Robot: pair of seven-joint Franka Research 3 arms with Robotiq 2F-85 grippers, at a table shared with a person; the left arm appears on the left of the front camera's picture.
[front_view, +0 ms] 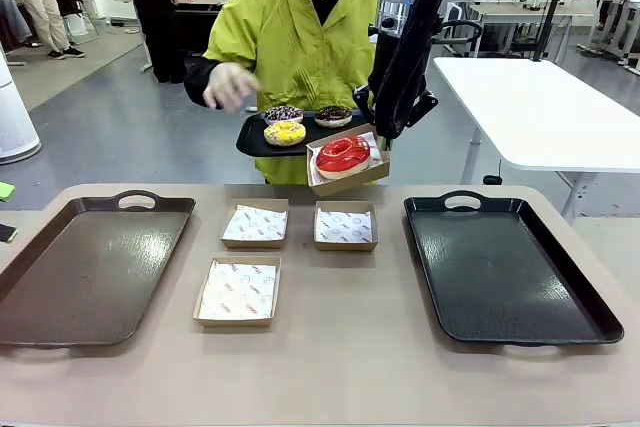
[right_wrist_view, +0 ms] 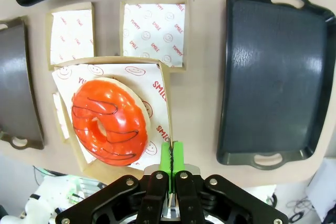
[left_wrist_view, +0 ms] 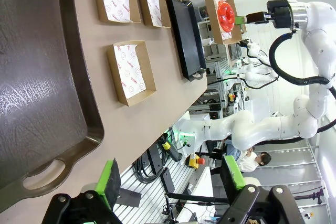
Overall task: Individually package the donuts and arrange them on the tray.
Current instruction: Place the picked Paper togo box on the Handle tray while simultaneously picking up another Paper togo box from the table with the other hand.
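One red donut [front_view: 343,154] sits in a cardboard box [front_view: 372,175], held aloft mid-frame in front view, clear of the desk [front_view: 330,367]. Right jaws pinch the box's edge. Three other donuts [front_view: 285,132] lie on a black tray [front_view: 250,139] the person holds, upper centre. Desk tray [front_view: 510,267] at right: bare, rim free. Left jaws spread, low in the left wrist view, by the brown tray [left_wrist_view: 31,103] handle.

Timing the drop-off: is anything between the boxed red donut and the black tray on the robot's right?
Nothing visible. The right gripper holds the box with the red donut in the air; the black tray lies to its right, nothing on it. The three other boxes sit left of that tray.
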